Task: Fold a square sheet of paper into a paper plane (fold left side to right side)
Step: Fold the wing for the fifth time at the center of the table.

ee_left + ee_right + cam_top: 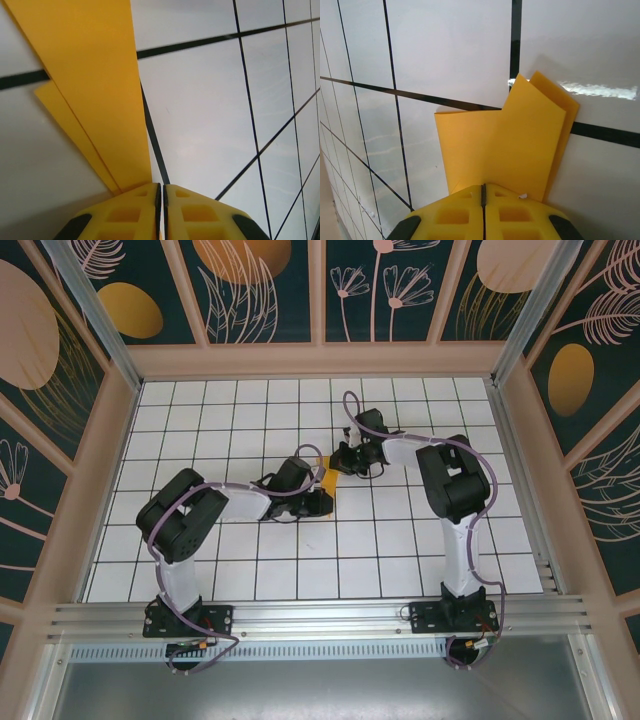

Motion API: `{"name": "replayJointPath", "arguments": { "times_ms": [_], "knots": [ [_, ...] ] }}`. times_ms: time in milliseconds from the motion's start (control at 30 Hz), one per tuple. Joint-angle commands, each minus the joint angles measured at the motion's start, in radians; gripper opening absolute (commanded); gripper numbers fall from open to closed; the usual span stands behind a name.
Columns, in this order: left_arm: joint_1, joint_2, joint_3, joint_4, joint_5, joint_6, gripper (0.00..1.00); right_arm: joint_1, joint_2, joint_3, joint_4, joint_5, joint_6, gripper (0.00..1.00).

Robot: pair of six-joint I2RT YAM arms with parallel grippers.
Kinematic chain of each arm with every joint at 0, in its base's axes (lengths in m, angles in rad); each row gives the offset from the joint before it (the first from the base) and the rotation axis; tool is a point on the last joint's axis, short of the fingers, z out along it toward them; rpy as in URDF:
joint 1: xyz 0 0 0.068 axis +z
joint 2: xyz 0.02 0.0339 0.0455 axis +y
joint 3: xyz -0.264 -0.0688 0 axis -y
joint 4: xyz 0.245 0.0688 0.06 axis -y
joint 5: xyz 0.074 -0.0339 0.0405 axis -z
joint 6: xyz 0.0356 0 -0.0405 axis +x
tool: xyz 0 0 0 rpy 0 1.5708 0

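The square sheet of paper lies folded over in orange-yellow layers on the white grid table, mostly hidden between both grippers in the top view. My left gripper is shut, with nothing between its jaws. A long folded strip of the sheet runs out from under its left fingertip. My right gripper is also shut, its tips set on the near edge of the sheet, whose two layers end in offset corners. From above, the left gripper sits just below-left of the paper and the right gripper just above-right.
The white table with black grid lines is fenced by tan frame walls and dark floral panels. An aluminium rail carries both arm bases at the near edge.
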Motion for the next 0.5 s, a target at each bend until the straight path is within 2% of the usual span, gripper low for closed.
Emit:
{"name": "replayJointPath", "arguments": {
  "times_ms": [0,133,467],
  "knots": [
    [-0.047,-0.007,-0.067,-0.178,0.052,0.036,0.15,-0.017,0.049,0.025,-0.012,0.083,-0.028,0.09],
    [-0.061,-0.027,-0.077,-0.187,0.083,0.055,0.16,-0.017,0.051,0.027,-0.013,0.084,-0.028,0.09],
    [-0.064,-0.075,-0.081,-0.175,0.06,0.05,0.15,-0.01,-0.01,0.018,0.055,0.009,-0.025,0.11]
  ]
}}
